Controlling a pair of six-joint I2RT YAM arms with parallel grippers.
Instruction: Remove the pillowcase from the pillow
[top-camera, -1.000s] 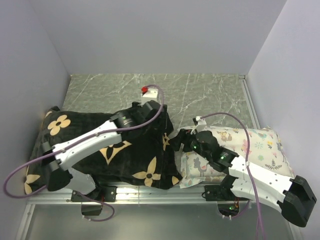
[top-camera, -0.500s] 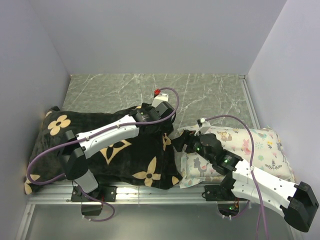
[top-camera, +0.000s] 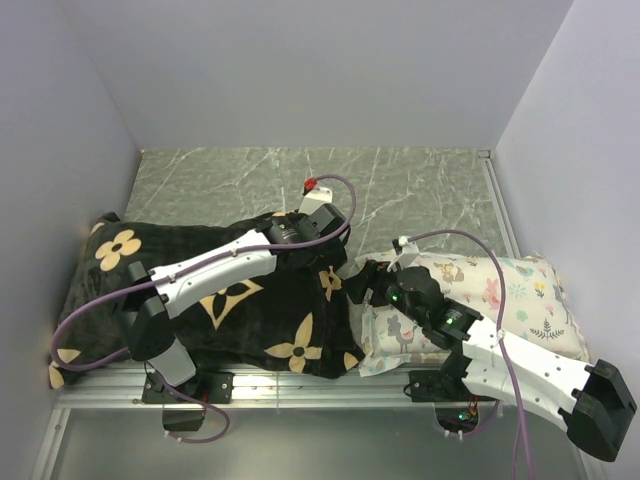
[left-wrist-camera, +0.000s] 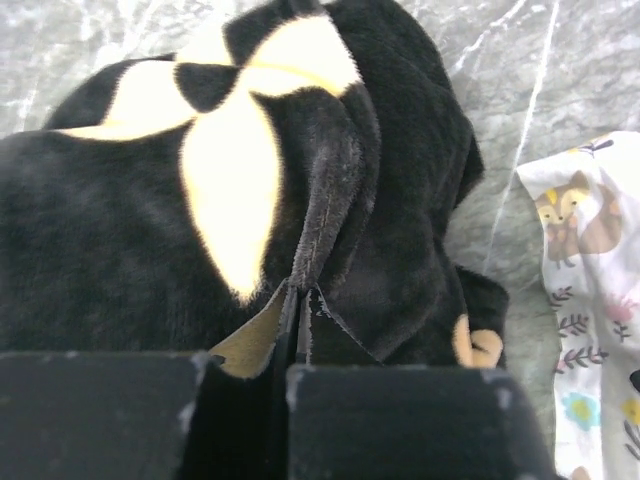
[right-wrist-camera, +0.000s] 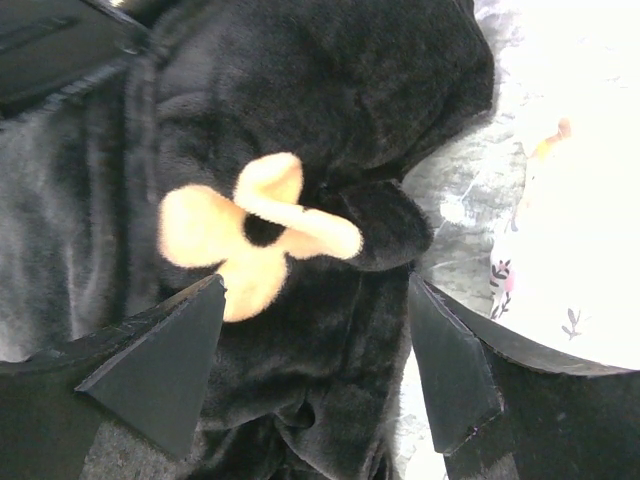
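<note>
The black plush pillowcase (top-camera: 270, 320) with tan flowers lies bunched on the left half of the table. The pillow is hidden; no plain white shows. My left gripper (top-camera: 314, 250) is over the cover's far right end. In the left wrist view it (left-wrist-camera: 300, 310) is shut on a raised seam fold of the pillowcase (left-wrist-camera: 120, 220). My right gripper (top-camera: 360, 283) sits at the cover's right edge. It (right-wrist-camera: 310, 370) is open, with one fingertip (right-wrist-camera: 160, 370) on each side of a lump of black fabric (right-wrist-camera: 330, 100), not pinching it.
A smaller white pillow with pastel animal print (top-camera: 530, 300) lies at the right, under my right arm, almost touching the black cover. The marbled tabletop (top-camera: 420, 190) shows behind both. Grey walls close in the left, back and right sides.
My left arm has reached further right over the cover and its gripper has gone from open to shut on the seam fold. The right gripper has stayed about where it was at the cover's edge, still open.
</note>
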